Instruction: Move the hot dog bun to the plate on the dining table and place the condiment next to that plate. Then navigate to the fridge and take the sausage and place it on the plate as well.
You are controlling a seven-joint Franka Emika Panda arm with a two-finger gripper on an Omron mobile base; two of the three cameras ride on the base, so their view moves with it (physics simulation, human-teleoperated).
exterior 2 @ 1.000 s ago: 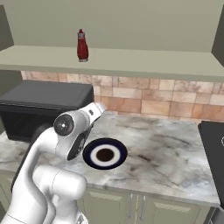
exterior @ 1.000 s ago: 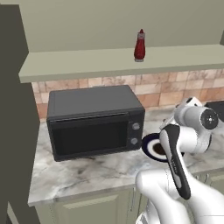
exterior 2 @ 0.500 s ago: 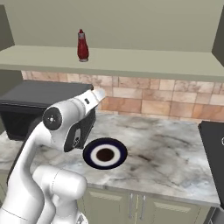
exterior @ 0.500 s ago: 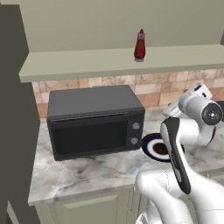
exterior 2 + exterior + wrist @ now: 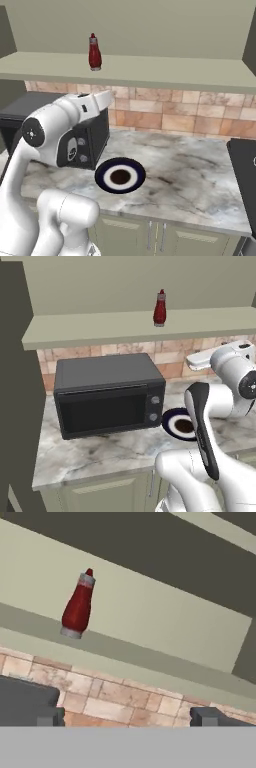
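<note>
we see the condiment (image 5: 159, 308) standing upright on the pale green shelf (image 5: 100, 328) above the marble bench (image 5: 190, 170), well above the black microwave (image 5: 107, 393). a dark blue plate with a white ring around a dark brown centre (image 5: 120, 176) lies on the bench just beside the microwave. in the hand view our claw (image 5: 127, 717) has its tips spread wide apart, gripping nothing, with the bottle up and left of them, well apart.
</note>
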